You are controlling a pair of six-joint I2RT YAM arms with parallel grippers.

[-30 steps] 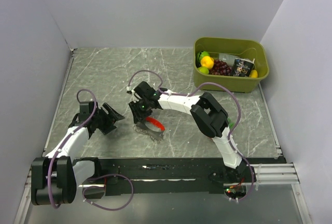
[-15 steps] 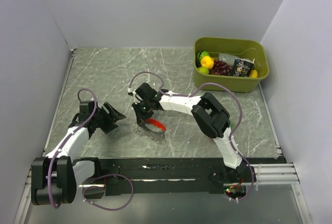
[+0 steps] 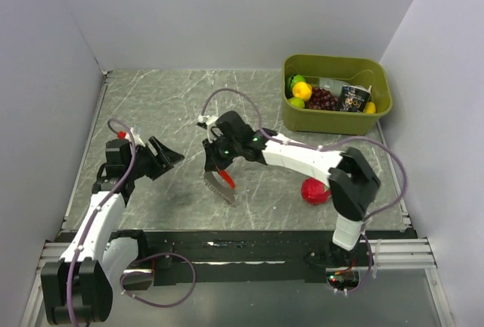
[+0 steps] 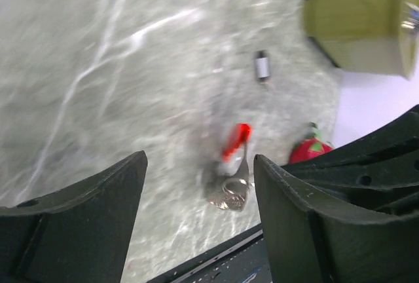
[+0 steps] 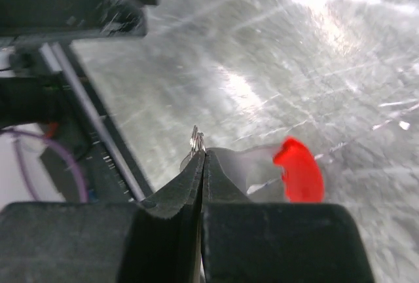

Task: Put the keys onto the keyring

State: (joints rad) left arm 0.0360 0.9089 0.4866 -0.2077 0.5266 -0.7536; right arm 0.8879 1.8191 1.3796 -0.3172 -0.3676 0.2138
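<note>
the left gripper point(image 3: 168, 162) hangs spread wide, holding nothing, its opening turned rightward. close by to its right, the right gripper point(image 3: 215, 169) is pressed together on the keys point(image 3: 224, 188), whose long axis slants from its tips toward the near edge and rightward. a thin wire loop point(image 5: 197, 140) pokes past those tips (edge-on, too small to identify). i judge the left gripper must reach rightward to meet them.

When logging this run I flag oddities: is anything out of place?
Yes: one red fruit lies loose on the table near its front edge, while the other fruit sits in the green bin at the back. The keys hang from the shut right gripper, nothing odd there.
</note>
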